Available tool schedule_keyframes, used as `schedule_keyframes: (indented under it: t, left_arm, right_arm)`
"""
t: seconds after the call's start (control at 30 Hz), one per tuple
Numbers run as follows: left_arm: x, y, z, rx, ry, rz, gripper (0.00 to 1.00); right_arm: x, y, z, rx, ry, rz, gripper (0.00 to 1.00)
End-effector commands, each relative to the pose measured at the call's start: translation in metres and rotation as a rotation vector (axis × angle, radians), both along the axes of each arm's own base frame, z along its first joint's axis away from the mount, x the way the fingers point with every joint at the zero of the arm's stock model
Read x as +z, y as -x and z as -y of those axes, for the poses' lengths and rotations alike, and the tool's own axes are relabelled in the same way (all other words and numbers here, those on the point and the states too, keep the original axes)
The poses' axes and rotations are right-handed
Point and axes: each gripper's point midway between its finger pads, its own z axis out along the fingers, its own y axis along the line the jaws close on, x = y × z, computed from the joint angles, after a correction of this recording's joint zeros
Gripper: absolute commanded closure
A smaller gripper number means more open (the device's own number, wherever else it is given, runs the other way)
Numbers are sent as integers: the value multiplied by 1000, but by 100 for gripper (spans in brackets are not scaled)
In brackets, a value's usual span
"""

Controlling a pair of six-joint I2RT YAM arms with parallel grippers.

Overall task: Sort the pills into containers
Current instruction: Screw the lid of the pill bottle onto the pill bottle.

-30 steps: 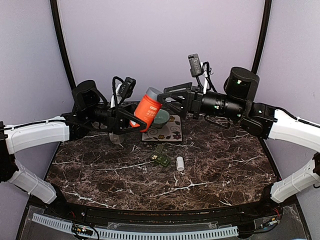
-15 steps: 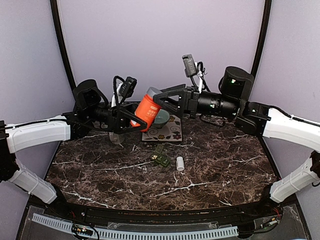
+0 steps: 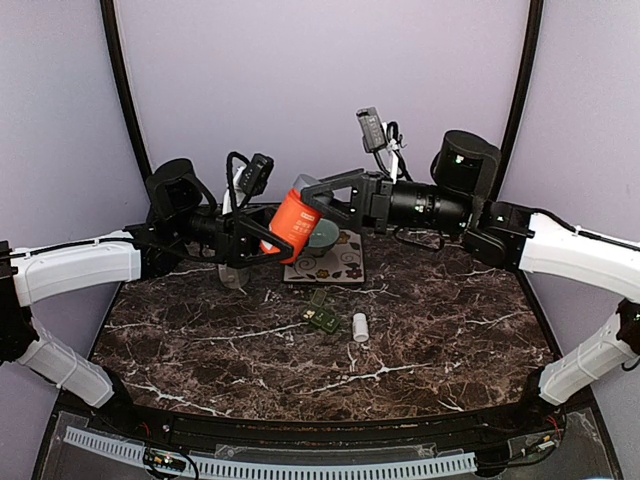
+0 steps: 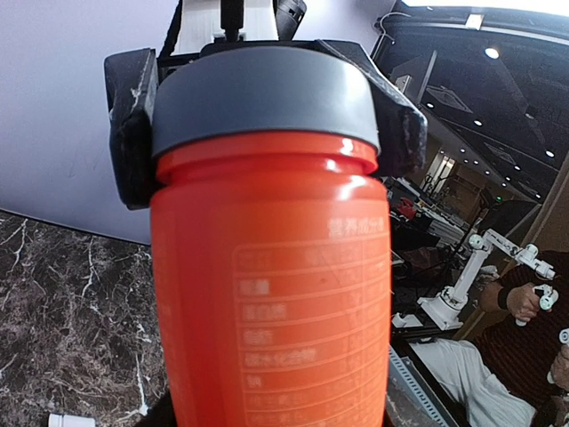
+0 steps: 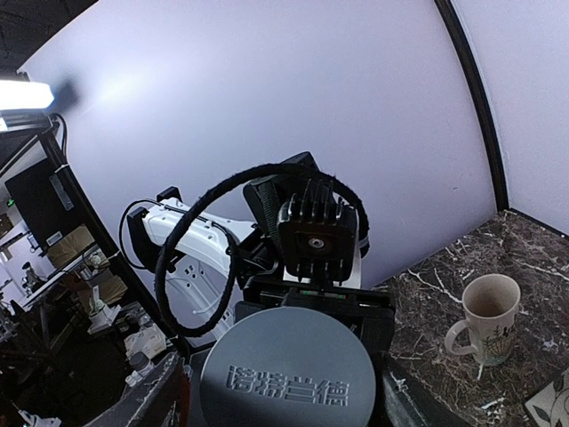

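Hands first: my left hand (image 3: pixel 283 232) is clamped round the body of the orange bottle (image 4: pixel 276 294), holding it in the air over the far part of the surface (image 3: pixel 450 330). My right hand (image 3: pixel 312 196) straddles the grey cap (image 4: pixel 262 98), with its pads (image 4: pixel 129 124) close against either side. I cannot tell whether they are pressing on it or are just short of it. The bottle is tilted, its long axis running from my left hand up and across to my right, cap end toward the right hand.

My pill box (image 3: pixel 320 309) lies on the surface below the bottle and a little nearer to me. It is well apart from both hands, just in front of the patterned mat (image 3: pixel 345 265) that carries the bowl (image 3: pixel 325 238), and near a small white tube (image 3: pixel 360 326).

I judge the pill box to be light, stiff plastic that would skid on this polished stone at a nudge. I would steady it across its narrow sides rather than push down on a lid. Its long axis seems to run roughly from left to right, slightly slanted. It is too small for me to tell whether the lids are up.
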Motion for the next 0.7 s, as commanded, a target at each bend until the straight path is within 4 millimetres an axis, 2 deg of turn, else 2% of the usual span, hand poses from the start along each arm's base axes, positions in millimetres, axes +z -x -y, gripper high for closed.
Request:
schedule_keyframes:
  t: [0.0,0.17,0.43,0.67]
  left_arm:
    - [19,4,-3,-14,50,67,100]
    - [18,3,-2,-11,47,66,100]
    - [16,2,-2,-9,43,67,100]
    - [15,-1,-1,24,36,81,100]
  right_arm:
    - [26,-1,2,4,-65,40,33]
    - [26,-5,-2,1,-62,37,36]
    - [25,-6,-4,2,-61,30,49]
    - [24,-8,-6,3,-54,15,68]
